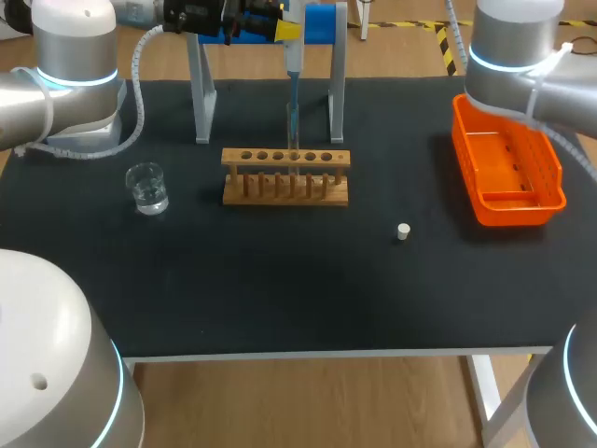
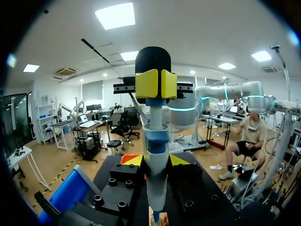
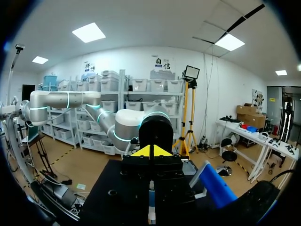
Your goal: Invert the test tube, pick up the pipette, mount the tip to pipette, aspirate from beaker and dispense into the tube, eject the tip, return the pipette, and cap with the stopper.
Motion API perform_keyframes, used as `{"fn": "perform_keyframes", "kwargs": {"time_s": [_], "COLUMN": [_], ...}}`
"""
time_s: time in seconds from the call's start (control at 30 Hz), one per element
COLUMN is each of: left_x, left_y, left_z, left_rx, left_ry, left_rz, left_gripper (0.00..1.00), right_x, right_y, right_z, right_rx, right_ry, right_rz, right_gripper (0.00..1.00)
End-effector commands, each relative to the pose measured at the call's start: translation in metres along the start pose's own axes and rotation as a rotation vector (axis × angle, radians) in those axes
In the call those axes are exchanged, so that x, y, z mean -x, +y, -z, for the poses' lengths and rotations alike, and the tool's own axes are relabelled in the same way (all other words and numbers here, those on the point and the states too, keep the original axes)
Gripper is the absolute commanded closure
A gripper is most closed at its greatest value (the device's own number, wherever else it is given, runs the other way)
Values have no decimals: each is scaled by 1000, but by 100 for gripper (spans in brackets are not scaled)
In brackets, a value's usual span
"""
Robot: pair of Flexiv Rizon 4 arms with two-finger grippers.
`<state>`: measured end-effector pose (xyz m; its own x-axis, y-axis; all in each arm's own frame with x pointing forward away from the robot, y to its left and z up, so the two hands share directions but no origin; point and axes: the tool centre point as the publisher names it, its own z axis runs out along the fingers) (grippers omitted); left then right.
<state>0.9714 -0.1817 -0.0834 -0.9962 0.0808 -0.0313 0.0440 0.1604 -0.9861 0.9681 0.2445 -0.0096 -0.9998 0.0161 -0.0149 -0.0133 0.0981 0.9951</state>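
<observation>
- In the head view the left gripper (image 1: 286, 28) is cut off by the far edge. Only its black body and one yellow tip show there.
- The right arm leaves the head view at the far right corner, so its gripper is seen only in the wrist views.
- In the left wrist view the left gripper's two yellow tips clamp the pipette (image 1: 293, 65) from both sides, around the middle of its body.
- The right gripper (image 2: 155, 84) sits right at the pipette's top end, facing the left wrist camera. Its yellow pads are pressed together with nothing visible between them.
- In the right wrist view the pipette is almost wholly hidden behind the gripper bodies.
- The pipette hangs upright over the wooden rack (image 1: 284, 189). Its pale grey-blue body narrows to a thin clear tip that reaches down to a middle hole.
- The test tube (image 1: 292, 149) stands in that hole. It is clear glass and hard to make out, and its contents cannot be told.
- A beaker (image 1: 147, 189) of clear liquid stands well left of the rack.
- A small white stopper (image 1: 403, 231) lies on the black table (image 1: 280, 289), right of the rack and nearer the camera.
</observation>
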Motion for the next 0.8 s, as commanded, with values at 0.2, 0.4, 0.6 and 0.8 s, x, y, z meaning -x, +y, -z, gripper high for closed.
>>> {"fn": "perform_keyframes", "kwargs": {"time_s": [0.2,0.4,0.6,0.8], "left_x": [1,1,1,1], "left_y": [-1,-1,-1,-1], "left_z": [0,0,0,0], "left_rx": [1,1,1,1], "left_ry": [1,1,1,1], "left_rz": [0,0,0,0], "left_gripper": [100,100,100,100], "right_x": [-1,-5,-8,-9], "right_y": [-7,-13,-20,-28], "right_z": [1,0,-1,-2], "right_rx": [-1,3,13,23], "right_ry": [3,8,12,15], "right_rz": [-8,-15,-29,-45], "right_gripper": [100,100,100,100]}}
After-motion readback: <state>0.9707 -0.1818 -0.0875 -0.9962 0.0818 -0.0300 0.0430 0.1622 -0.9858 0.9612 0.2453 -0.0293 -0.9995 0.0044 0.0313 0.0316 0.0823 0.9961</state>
